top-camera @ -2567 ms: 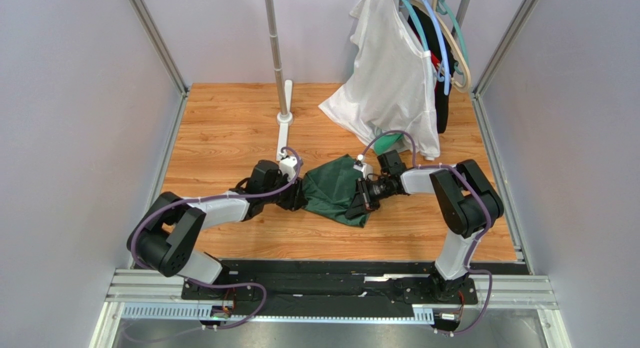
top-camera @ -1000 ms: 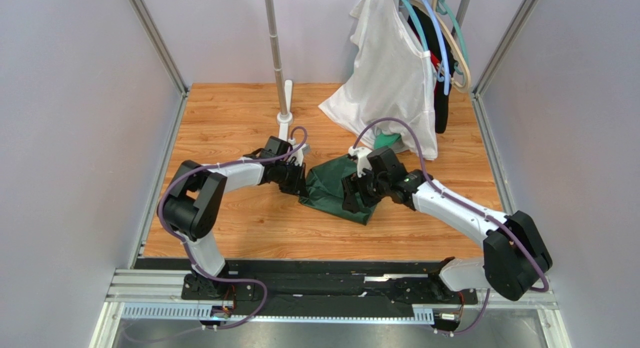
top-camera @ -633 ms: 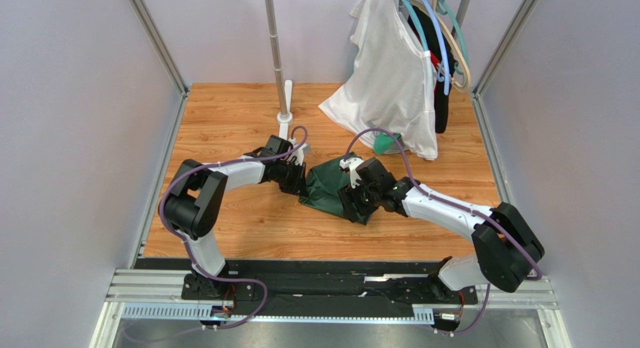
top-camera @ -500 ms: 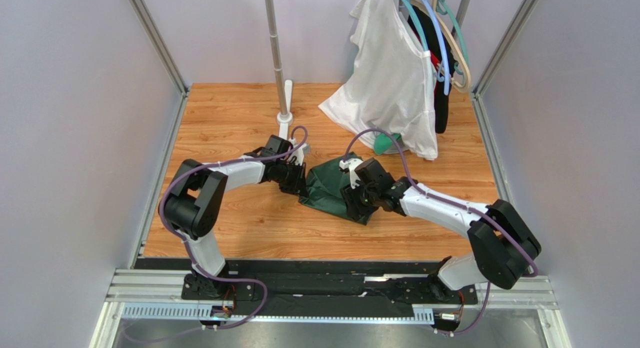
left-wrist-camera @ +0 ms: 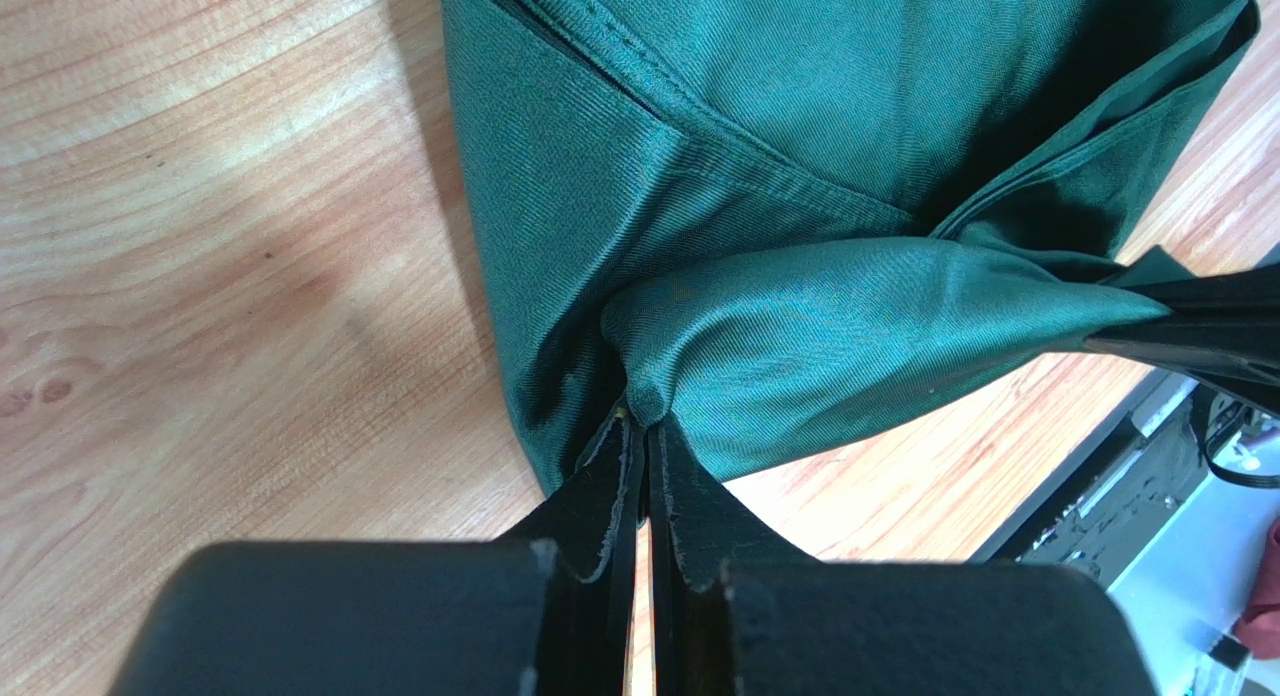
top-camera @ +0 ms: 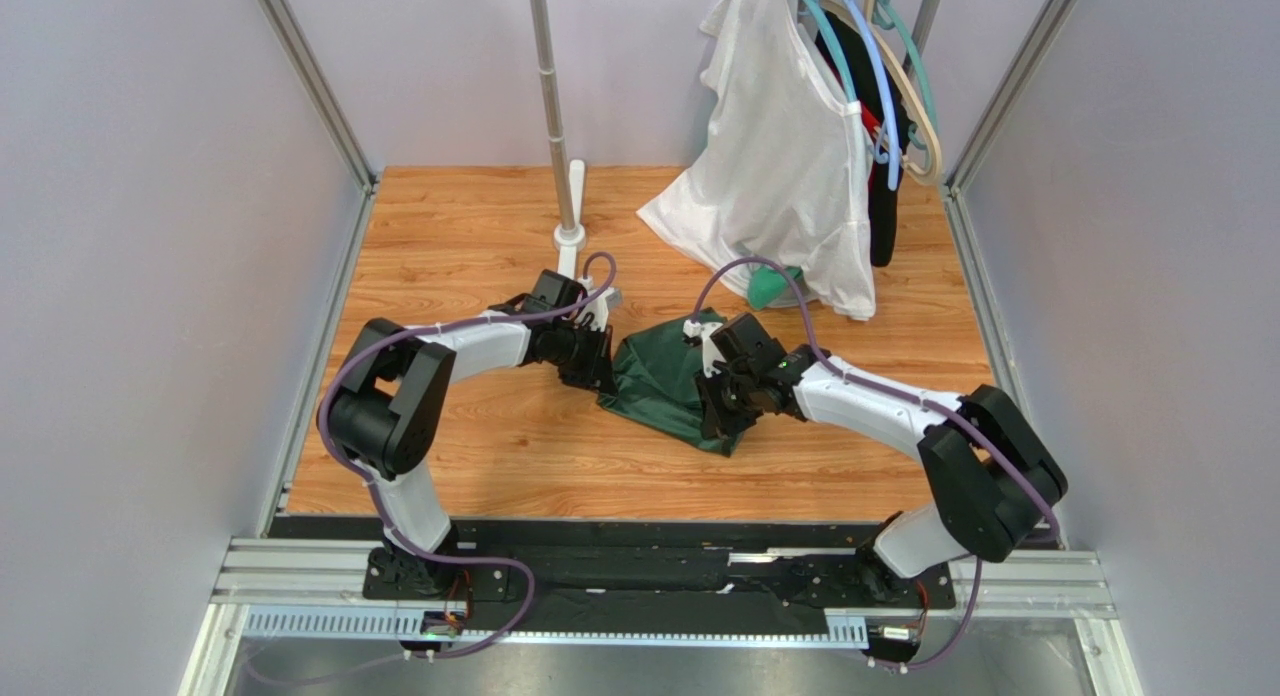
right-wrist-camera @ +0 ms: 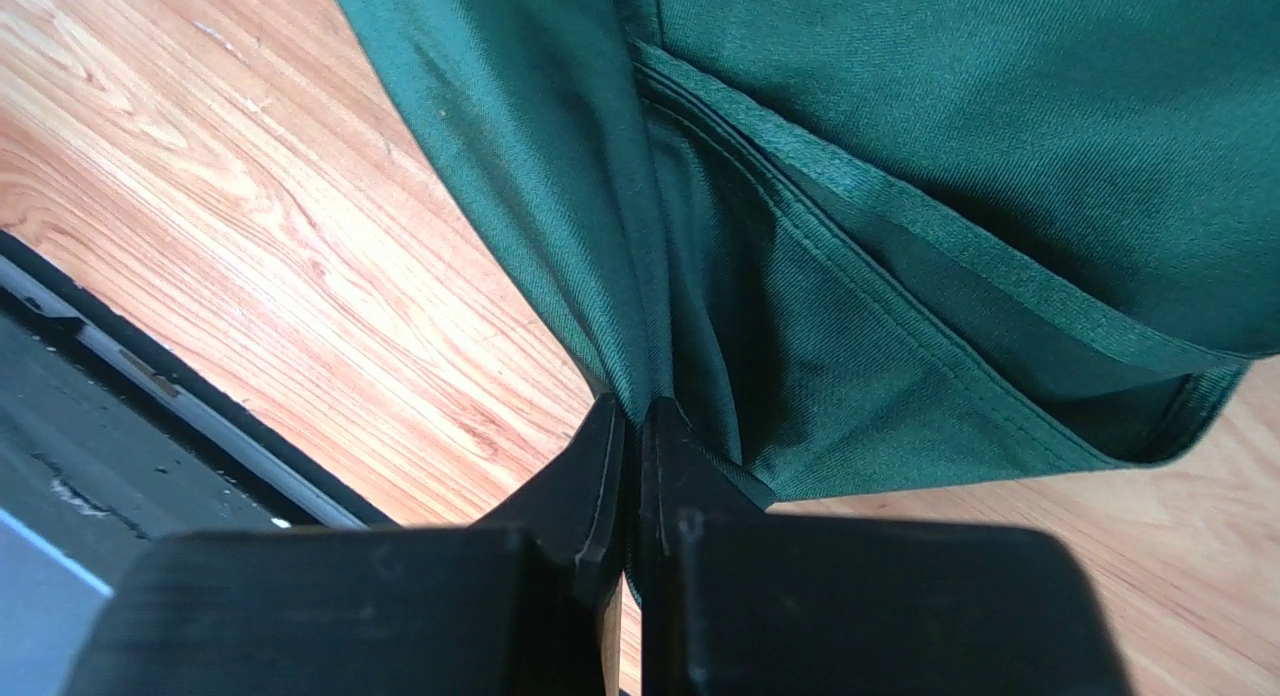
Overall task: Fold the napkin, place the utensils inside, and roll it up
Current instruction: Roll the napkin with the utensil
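Wood tabletop point(top-camera: 451, 246); white garment point(top-camera: 781, 164) behind napkin point(top-camera: 658, 378)

Slightly shiny dk-green woven cloth napkin point(left-wrist-camera: 842, 156); smooth wood-grain table point(left-wrist-camera: 196, 276).

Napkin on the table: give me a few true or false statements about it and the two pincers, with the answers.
1. The left pincer is shut on the napkin. True.
2. The right pincer hangs open above the napkin. False: it is shut on the cloth.
3. The napkin lies spread flat as a square. False: it is bunched and folded.
4. A white garment hangs behind the napkin. True.
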Robot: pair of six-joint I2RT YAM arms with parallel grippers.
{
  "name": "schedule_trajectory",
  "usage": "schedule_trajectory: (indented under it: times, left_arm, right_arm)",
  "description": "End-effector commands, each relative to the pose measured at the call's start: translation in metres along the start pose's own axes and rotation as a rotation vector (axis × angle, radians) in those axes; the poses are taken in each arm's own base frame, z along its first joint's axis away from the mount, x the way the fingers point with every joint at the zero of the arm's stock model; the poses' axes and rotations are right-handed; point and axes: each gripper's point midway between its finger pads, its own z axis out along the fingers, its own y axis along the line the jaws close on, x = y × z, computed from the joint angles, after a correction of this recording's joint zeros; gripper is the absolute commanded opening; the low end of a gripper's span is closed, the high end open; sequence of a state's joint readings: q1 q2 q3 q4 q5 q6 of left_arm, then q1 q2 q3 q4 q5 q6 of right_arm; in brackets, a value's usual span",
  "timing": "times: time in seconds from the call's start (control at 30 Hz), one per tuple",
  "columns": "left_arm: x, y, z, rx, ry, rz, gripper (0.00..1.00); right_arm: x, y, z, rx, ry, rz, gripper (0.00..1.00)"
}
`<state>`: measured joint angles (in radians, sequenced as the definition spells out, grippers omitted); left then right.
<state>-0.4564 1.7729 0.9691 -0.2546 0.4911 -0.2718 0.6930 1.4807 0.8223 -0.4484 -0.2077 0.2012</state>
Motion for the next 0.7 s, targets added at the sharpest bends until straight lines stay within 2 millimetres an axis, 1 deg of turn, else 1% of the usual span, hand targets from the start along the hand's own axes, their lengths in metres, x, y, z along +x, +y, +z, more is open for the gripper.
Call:
schedule_trajectory:
  times: [0.0, 0.07, 0.1, 0.17, 0.2, 0.3, 0.4, 0.47, 0.57, 0.67]
  left_arm:
    - [-0.009, -0.001, -0.009, -0.016, -0.041, 0.035, 0.04]
    - [-0.011, -0.002, -0.012, -0.02, -0.06, 0.037, 0.09]
    - [-0.011, -0.003, -0.013, -0.021, -0.068, 0.036, 0.17]
    - [-0.013, -0.004, -0.017, -0.023, -0.085, 0.033, 0.26]
    - [-0.012, -0.004, -0.017, -0.02, -0.089, 0.031, 0.33]
    - [-0.013, -0.002, -0.019, -0.018, -0.104, 0.013, 0.42]
    - [-0.01, 0.004, -0.019, -0.031, -0.104, -0.013, 0.43]
    - [-0.012, 0.007, -0.022, -0.036, -0.12, -0.022, 0.45]
    - [-0.015, 0.005, -0.028, -0.027, -0.161, -0.006, 0.51]
    - [-0.02, -0.001, -0.032, 0.006, -0.202, 0.007, 0.6]
  right_arm:
    - [-0.001, 0.009, 0.003, -0.1, 0.04, 0.079, 0.0]
    - [0.001, 0.007, 0.007, -0.12, 0.06, 0.099, 0.0]
    - [0.003, 0.006, 0.009, -0.124, 0.065, 0.105, 0.0]
    - [0.004, 0.004, 0.013, -0.142, 0.075, 0.126, 0.0]
    - [0.004, 0.002, 0.014, -0.146, 0.078, 0.137, 0.0]
    - [0.003, 0.0, 0.016, -0.153, 0.079, 0.145, 0.0]
    - [0.004, -0.001, 0.018, -0.165, 0.089, 0.151, 0.0]
    - [0.004, -0.002, 0.018, -0.178, 0.09, 0.151, 0.0]
    - [0.006, -0.004, 0.021, -0.191, 0.105, 0.163, 0.0]
    - [0.009, -0.006, 0.023, -0.202, 0.116, 0.168, 0.0]
